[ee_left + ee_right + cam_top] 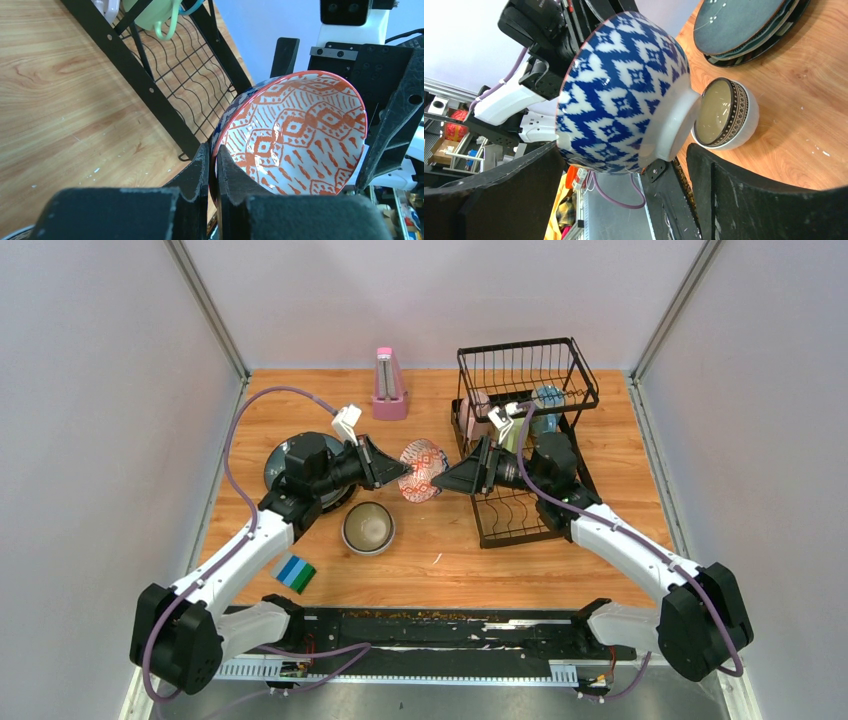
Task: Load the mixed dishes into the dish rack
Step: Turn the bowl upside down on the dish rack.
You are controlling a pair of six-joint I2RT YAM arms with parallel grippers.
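Note:
My left gripper (405, 472) (215, 156) is shut on the rim of a small bowl (422, 470) (300, 135) and holds it on edge above the table. The bowl is red-patterned inside and blue-patterned outside (624, 95). From the right, my right gripper (442, 478) (624, 150) faces the bowl's underside, open wide, one finger by its rim and one by its foot; no contact shows. Right behind it stands the black wire dish rack (520, 510) (165, 85), with a pink-white mug (475, 415) and a pale green mug (512, 430) (155, 15) inside.
Two stacked blue-grey plates (280, 462) (739, 25) lie under my left arm. A white bowl (368, 528) (724, 115) with a beige inside sits just below the held bowl. The pink metronome (389, 385) stands at the back, and a striped block (295, 573) lies near the front left.

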